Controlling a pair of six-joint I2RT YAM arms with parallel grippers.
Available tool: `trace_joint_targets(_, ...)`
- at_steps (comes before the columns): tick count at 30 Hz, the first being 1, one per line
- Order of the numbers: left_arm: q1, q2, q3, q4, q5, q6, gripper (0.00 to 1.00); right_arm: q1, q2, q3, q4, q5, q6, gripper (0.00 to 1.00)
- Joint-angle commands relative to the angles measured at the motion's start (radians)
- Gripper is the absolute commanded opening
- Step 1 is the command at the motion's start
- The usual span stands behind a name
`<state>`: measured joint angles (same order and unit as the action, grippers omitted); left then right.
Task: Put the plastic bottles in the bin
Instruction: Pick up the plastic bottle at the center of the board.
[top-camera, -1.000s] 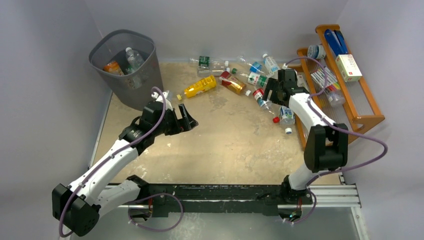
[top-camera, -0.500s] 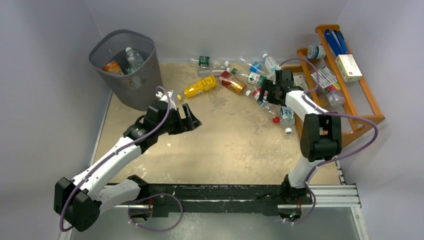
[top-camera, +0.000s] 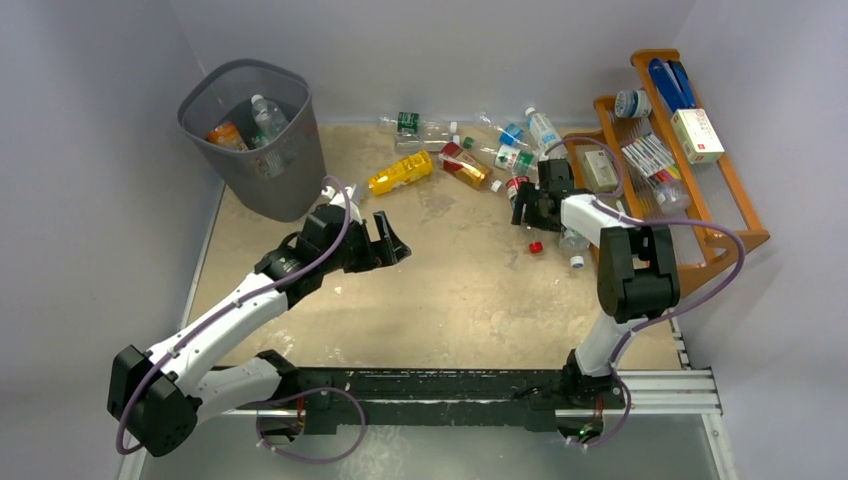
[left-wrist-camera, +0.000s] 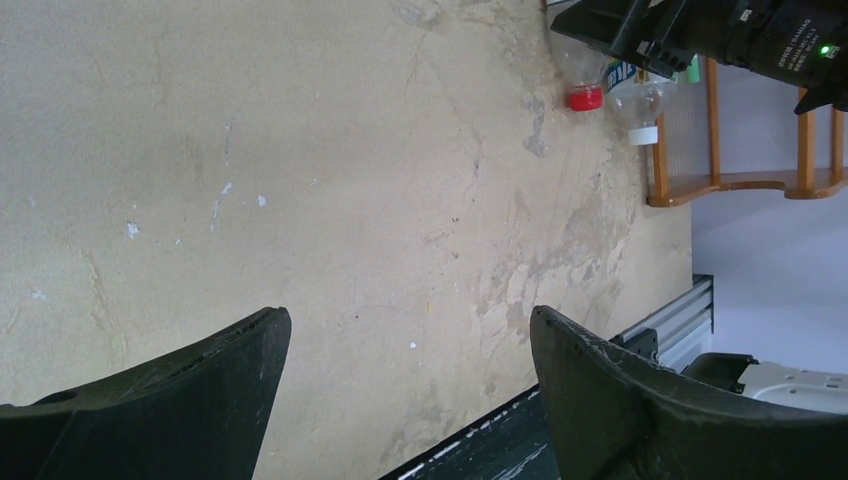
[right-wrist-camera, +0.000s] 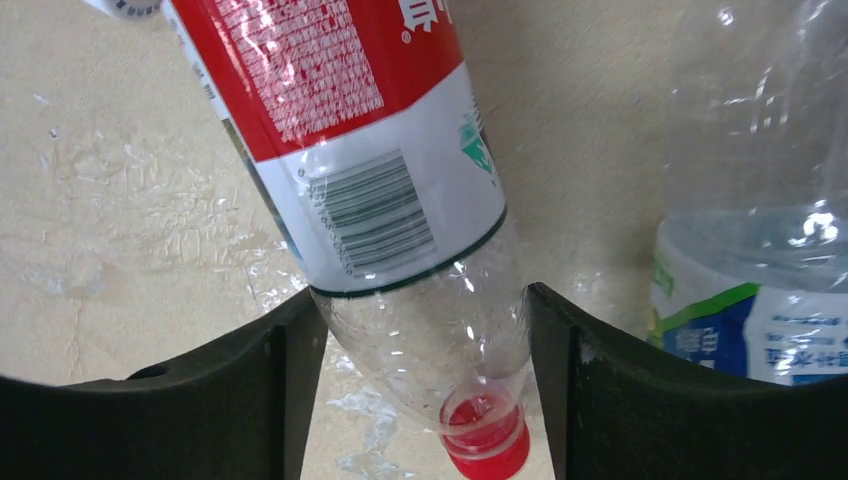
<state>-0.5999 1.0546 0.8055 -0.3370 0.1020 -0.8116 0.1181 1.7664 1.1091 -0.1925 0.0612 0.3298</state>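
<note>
My right gripper (top-camera: 528, 208) is closing on the shoulder of a clear bottle with a red and white label (right-wrist-camera: 340, 120) and a red cap (right-wrist-camera: 487, 445); a finger stands at each side, low over the table. That bottle (top-camera: 517, 186) lies at the near edge of a pile of several bottles (top-camera: 465, 165), including a yellow one (top-camera: 400, 173). The dark grey bin (top-camera: 292, 170) stands at the far left with a clear bottle (top-camera: 268, 118) and an orange one (top-camera: 225, 135) inside. My left gripper (top-camera: 392, 245) is open and empty over bare table (left-wrist-camera: 410, 320).
An orange wooden rack (top-camera: 735, 215) with boxes and pens stands at the right edge. A bottle with a blue and green label (right-wrist-camera: 760, 310) lies just right of my right gripper. It has a white cap (top-camera: 577, 262) and lies by the rack. Grey walls close in the table.
My right gripper has moved left and nearer, closing round the red-label bottle, whose red cap shifted left. My left gripper has drifted a little to the right, still open.
</note>
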Motion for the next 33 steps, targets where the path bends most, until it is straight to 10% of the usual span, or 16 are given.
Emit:
trace_joint_targets(1, -0.035, -0.005, 0.028, 0.041, -0.043, -0.025, 0.89, 0.024, -0.036, -0.016, 0.041, 0.009, 0.015, 0.63)
trace_joint_targets(5, -0.074, -0.005, 0.034, 0.043, -0.072, -0.046, 0.89, 0.037, -0.088, -0.045, 0.037, -0.003, 0.026, 0.41)
trace_joint_targets(24, -0.159, -0.078, 0.088, 0.029, -0.127, -0.138, 0.89, 0.051, -0.862, -0.134, -0.290, -0.455, 0.011, 0.42)
trace_joint_targets(33, -0.165, -0.161, -0.017, 0.317, -0.031, -0.264, 0.89, 0.051, -0.965, -0.174, -0.288, -0.733, 0.060, 0.42)
